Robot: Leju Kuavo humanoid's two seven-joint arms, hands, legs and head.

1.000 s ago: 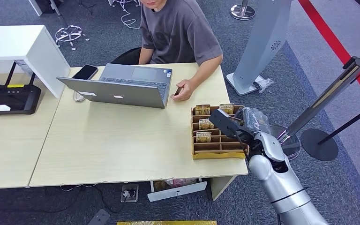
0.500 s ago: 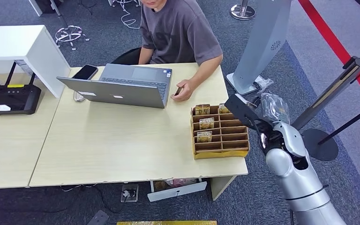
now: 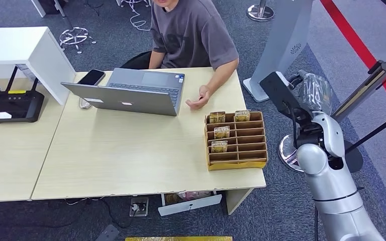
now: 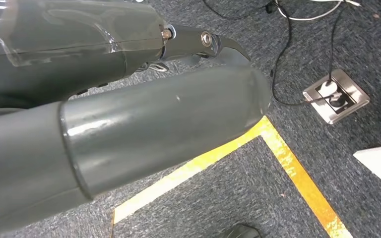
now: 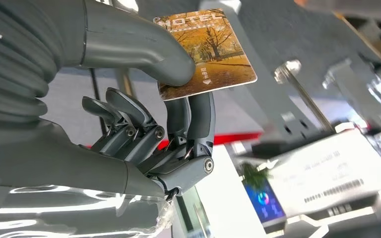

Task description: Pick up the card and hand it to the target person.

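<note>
Card (image 5: pixel 208 57) reading "MOTEL" above an autumn-tree photo, with small characters near its lower corner too fine to read, sits pinched between the thumb and fingers (image 5: pixel 198 119) of the right hand (image 5: pixel 144 134), the remaining fingers curled in below it. In the head view, the right hand (image 3: pixel 301 95) is raised off the right end of the tabletop (image 3: pixel 130 150), above grey carpet and apart from the rack (image 3: pixel 236 140). The rack, a brown slotted box near the tabletop's right edge, holds more cards (image 3: pixel 220 132) of the same golden look in several slots. A person (image 3: pixel 191 35) in a grey T-shirt sits at the far side behind an open laptop (image 3: pixel 130 93), one hand (image 3: pixel 198 100) resting on the pale wood just beyond the rack. A phone (image 3: pixel 91 77) lies left of the laptop; a black router (image 3: pixel 15 105) sits on the adjoining tabletop beside a white cabinet (image 3: pixel 20 50). A grey kiosk (image 3: pixel 281 45), a red barrier belt (image 3: pixel 362 50) and a stanchion (image 3: pixel 352 105) stand to the right. The left hand (image 4: pixel 119 124) hangs over carpet marked with yellow tape (image 4: pixel 287 158), near a floor socket (image 4: pixel 336 95); whether its fingers are spread or closed cannot be told.
</note>
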